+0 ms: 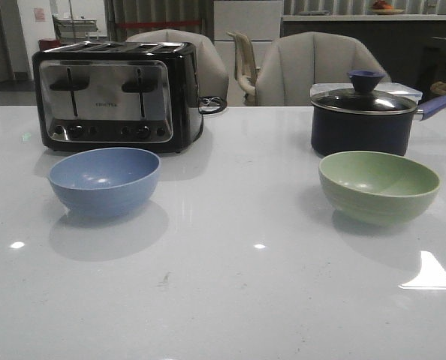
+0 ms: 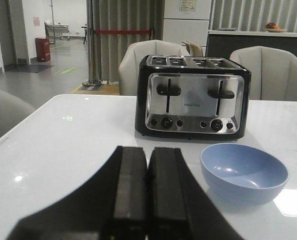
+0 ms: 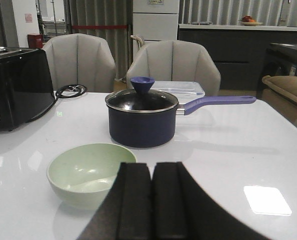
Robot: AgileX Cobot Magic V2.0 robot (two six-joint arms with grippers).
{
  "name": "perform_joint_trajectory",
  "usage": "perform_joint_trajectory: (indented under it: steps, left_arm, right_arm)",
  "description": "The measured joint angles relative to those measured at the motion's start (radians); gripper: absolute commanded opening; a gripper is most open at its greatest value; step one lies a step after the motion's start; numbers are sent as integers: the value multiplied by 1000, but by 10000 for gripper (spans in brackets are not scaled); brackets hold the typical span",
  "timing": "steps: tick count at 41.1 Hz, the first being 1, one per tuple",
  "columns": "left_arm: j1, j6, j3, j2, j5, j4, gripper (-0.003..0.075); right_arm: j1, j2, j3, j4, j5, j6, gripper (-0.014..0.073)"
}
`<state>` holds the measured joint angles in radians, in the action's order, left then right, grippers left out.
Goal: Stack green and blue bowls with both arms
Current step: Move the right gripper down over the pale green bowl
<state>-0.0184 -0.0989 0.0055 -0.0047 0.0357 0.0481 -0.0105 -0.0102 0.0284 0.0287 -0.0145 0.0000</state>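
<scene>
Small brand word printed on toaster [image 2: 192, 95] front panel, too blurred to be read. Paper notice seen on far white cabinet [image 2: 187, 5], text illegible. No other readable text, numbers or signs found.

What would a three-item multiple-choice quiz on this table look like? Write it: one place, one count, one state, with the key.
1. The blue bowl sits in front of:
A. the toaster
B. the saucepan
C. a chair

2. Bowls on the table:
A. one
B. two
C. three

3. The left gripper is:
A. open
B. holding a bowl
C. shut, empty

Key: 1 A, the toaster stands right behind it. 2 B, only the blue one and the green bowl. 3 C, its fingers meet with nothing between.
</scene>
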Motion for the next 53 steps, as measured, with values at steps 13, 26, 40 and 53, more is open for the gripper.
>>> perform_joint_trajectory:
  steps: [13, 26, 40, 53]
  left_arm:
    - [0, 0, 0, 0, 0, 0, 102]
    - [0, 0, 0, 0, -2, 0, 102]
    - [0, 0, -39, 0, -74, 0, 102]
    - [0, 0, -436, 57, 173, 0, 102]
  right_arm:
    - [0, 0, 0, 0, 0, 0, 34]
    - [0, 0, 0, 0, 0, 0, 34]
    - [0, 0, -75, 0, -58, 0, 34]
    - [0, 105, -477, 0, -342, 0, 34]
